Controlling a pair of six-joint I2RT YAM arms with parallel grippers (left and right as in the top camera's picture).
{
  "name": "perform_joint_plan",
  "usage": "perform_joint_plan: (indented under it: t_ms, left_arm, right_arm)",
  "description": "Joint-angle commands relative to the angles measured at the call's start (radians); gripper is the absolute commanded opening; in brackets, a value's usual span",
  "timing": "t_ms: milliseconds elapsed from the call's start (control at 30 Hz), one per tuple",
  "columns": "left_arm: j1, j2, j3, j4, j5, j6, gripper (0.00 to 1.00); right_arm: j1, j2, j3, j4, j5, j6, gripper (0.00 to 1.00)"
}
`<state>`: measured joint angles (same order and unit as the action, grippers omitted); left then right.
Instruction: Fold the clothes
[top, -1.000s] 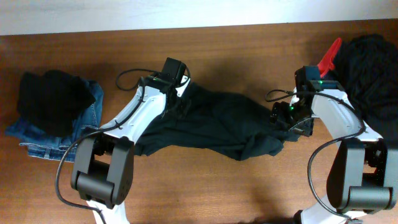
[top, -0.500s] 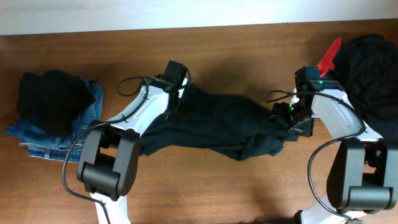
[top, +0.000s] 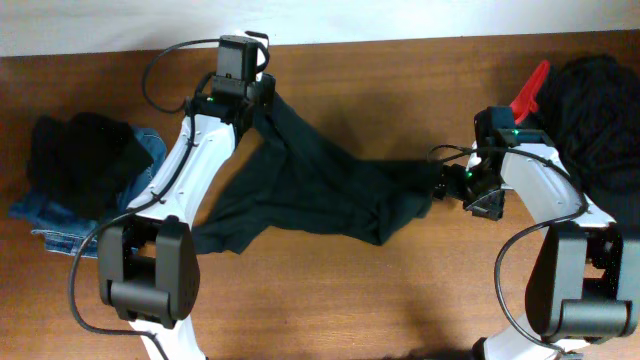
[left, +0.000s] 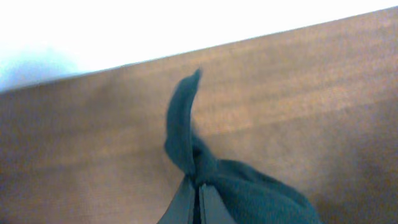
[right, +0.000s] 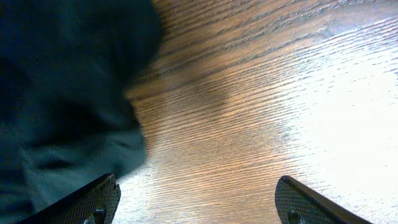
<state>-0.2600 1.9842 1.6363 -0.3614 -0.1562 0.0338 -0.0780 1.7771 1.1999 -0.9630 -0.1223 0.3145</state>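
What the left claw holds: it is pinched tight on a bunched corner of the T-shirt. A thin tip of cloth pokes out past the fingers.
Where the left claw sits: at the top left end of the T-shirt, close to the back edge of the tabletop.
How the right claw looks: its two fingers are wide apart, with bare wood between them. Cloth bunches up by one finger, and I cannot tell if they touch.
Where the right claw sits: at the right end of the T-shirt, just where the cloth stops.
T-shirt: very dark and crumpled. It runs in a long band from the left claw, down and across to the right claw.
Left of the T-shirt: a black garment on top of folded blue jeans, well apart from it.
Right of the T-shirt: a dark pile of clothes past the right claw, with a red thing just beside the pile.
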Motion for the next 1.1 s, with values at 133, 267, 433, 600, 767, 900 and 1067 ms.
perform_joint_plan:
  t_ms: [133, 267, 433, 600, 767, 900, 1067]
  left_arm:
    - [0.005, 0.014, 0.01, 0.077, -0.014, 0.115, 0.3]
    - [0.015, 0.019, 0.01, -0.014, -0.048, 0.111, 0.63]
    - [0.017, 0.019, 0.01, -0.17, -0.038, 0.11, 0.73]
    - [0.013, 0.023, -0.019, -0.289, 0.048, 0.111, 0.68]
    - [0.013, 0.068, -0.102, -0.273, 0.066, 0.131, 0.68]
    - [0.009, 0.116, -0.117, -0.243, 0.063, 0.167, 0.67]
    - [-0.005, 0.153, -0.117, -0.214, 0.062, 0.178, 0.63]
  right_arm:
    - [-0.002, -0.009, 0.002, 0.01, 0.001, -0.005, 0.85]
    - [-0.001, -0.009, 0.002, 0.025, -0.009, -0.068, 0.85]
    - [0.001, -0.009, 0.002, 0.056, -0.169, -0.155, 0.82]
    - [0.037, -0.009, 0.0, 0.051, -0.193, -0.156, 0.78]
    - [0.137, -0.003, -0.019, 0.061, -0.178, -0.109, 0.87]
    - [0.196, -0.003, -0.026, 0.116, -0.173, -0.093, 0.87]
    - [0.235, -0.003, -0.026, 0.21, -0.172, -0.086, 0.82]
